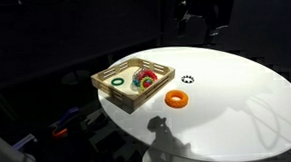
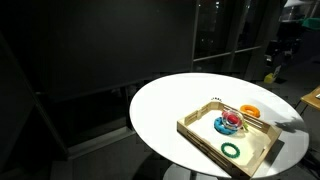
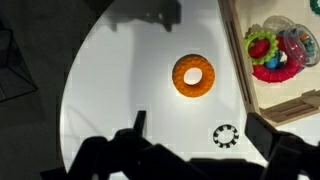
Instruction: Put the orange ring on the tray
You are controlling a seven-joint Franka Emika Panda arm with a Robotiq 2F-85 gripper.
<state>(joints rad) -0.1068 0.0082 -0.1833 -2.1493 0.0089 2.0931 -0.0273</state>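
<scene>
The orange ring [image 1: 176, 98] lies flat on the white round table, just outside the light-wood tray [image 1: 111, 96]. Both also show in an exterior view, ring [image 2: 250, 111] and tray [image 2: 205, 142]. In the wrist view the orange ring [image 3: 193, 76] lies left of the tray's side wall [image 3: 238, 50]. My gripper [image 3: 200, 123] is open and empty, with the ring beyond its fingertips. In both exterior views it hangs high above the table [image 1: 202, 13] [image 2: 280, 50], well apart from the ring.
The tray holds a green ring [image 1: 118, 81] [image 2: 232, 150] and a red ring with colourful toy pieces [image 3: 272, 70] [image 2: 230, 123]. A small black toothed ring [image 3: 226, 134] [image 1: 187, 80] lies on the table near the tray. The table edge curves at the left of the wrist view.
</scene>
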